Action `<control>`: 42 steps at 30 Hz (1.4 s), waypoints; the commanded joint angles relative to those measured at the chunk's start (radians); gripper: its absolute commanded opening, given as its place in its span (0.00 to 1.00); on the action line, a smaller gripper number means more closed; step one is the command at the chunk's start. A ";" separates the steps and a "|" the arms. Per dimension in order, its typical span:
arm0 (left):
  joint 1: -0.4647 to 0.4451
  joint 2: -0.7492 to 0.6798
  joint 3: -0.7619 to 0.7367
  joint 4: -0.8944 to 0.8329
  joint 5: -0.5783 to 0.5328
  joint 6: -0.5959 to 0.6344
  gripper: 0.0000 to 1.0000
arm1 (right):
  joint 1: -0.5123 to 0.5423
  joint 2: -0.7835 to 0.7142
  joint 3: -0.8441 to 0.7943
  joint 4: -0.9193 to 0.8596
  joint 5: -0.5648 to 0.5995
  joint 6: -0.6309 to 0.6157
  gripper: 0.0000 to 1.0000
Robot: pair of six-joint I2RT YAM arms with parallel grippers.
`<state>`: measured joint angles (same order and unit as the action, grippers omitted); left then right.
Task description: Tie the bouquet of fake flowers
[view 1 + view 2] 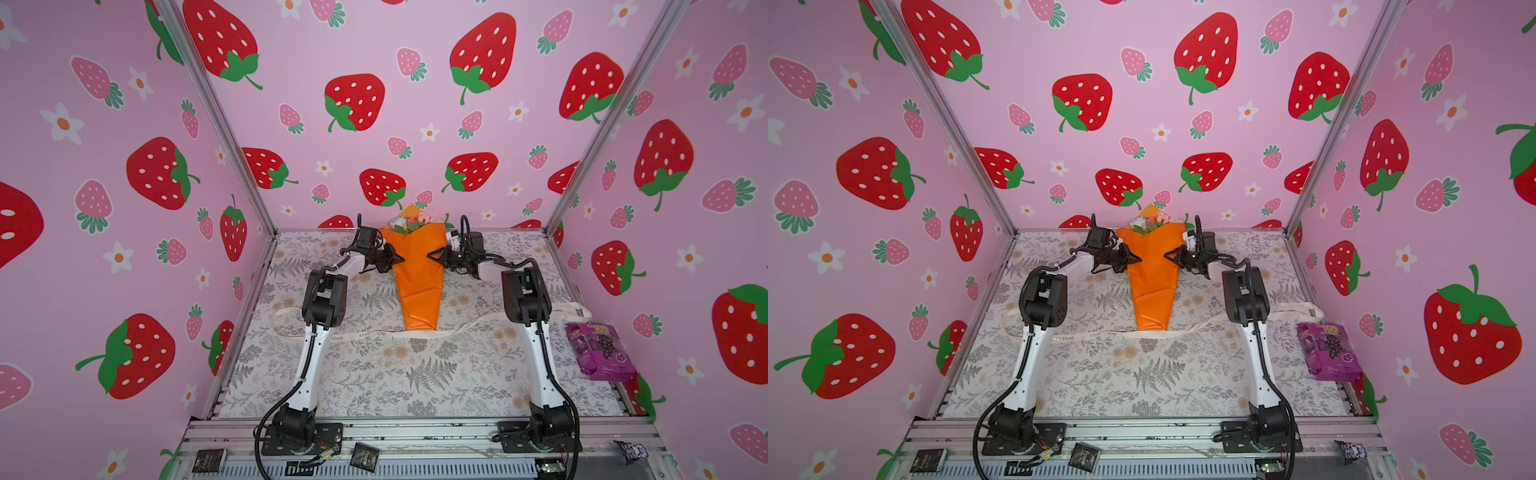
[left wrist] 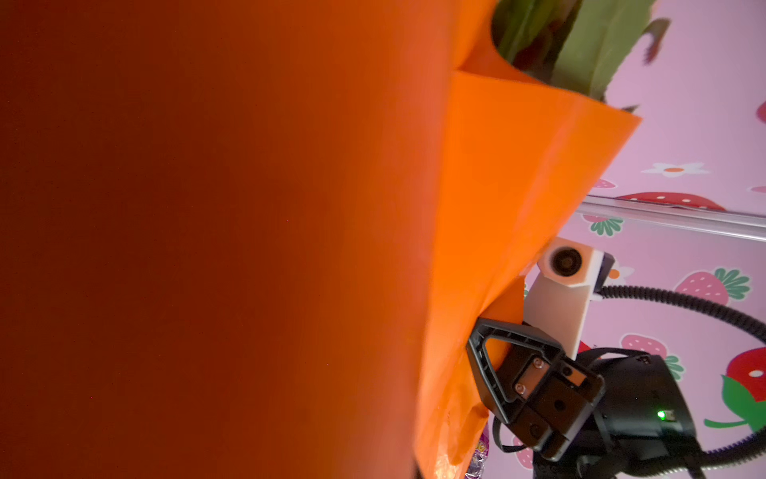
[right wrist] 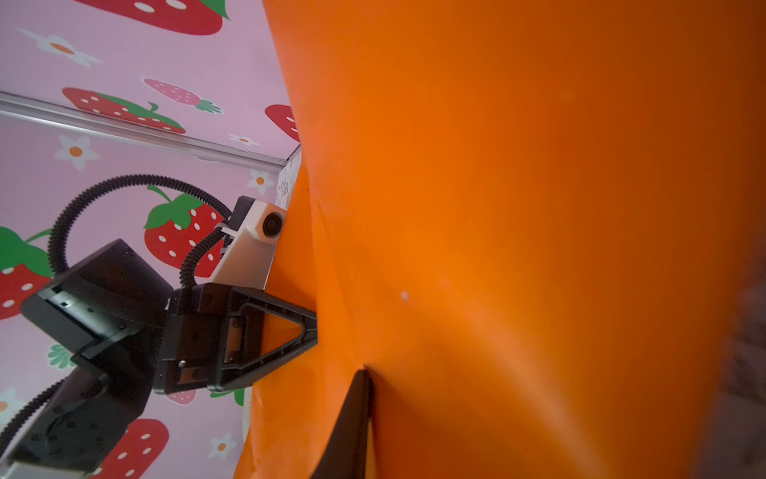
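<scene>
Held with its bloom end raised off the table (image 1: 374, 386) near the back wall, the bouquet of fake flowers (image 1: 409, 224) points its blooms toward that wall; the left gripper (image 1: 401, 259) is closed on the left edge of its orange paper cone (image 1: 417, 286); the right gripper (image 1: 432, 257) pinches the right edge; a cream ribbon (image 1: 469, 326) runs across the table at the cone's narrow end.

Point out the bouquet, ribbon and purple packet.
bouquet (image 1: 417, 286): in a top view, orange wrap's middle
ribbon (image 1: 353, 336): in a top view, lettered stretch
purple packet (image 1: 600, 353): in a top view, front face
</scene>
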<state>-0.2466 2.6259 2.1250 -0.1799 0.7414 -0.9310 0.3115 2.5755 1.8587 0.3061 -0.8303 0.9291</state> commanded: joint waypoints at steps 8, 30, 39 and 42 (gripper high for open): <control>-0.003 -0.154 -0.062 0.075 0.028 -0.029 0.00 | 0.009 -0.168 -0.088 0.081 -0.022 0.038 0.00; -0.054 -0.707 -0.952 0.353 -0.048 0.017 0.00 | 0.089 -0.705 -0.919 0.378 0.104 0.067 0.00; -0.094 -0.759 -1.171 0.479 -0.086 0.015 0.00 | 0.120 -0.734 -1.171 0.505 0.159 0.089 0.00; -0.107 -0.751 -1.202 0.508 -0.098 0.015 0.00 | 0.120 -0.711 -1.187 0.504 0.174 0.072 0.00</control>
<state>-0.3645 1.8736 0.9409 0.2512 0.7109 -0.9146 0.4362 1.8523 0.6861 0.7536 -0.6849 1.0016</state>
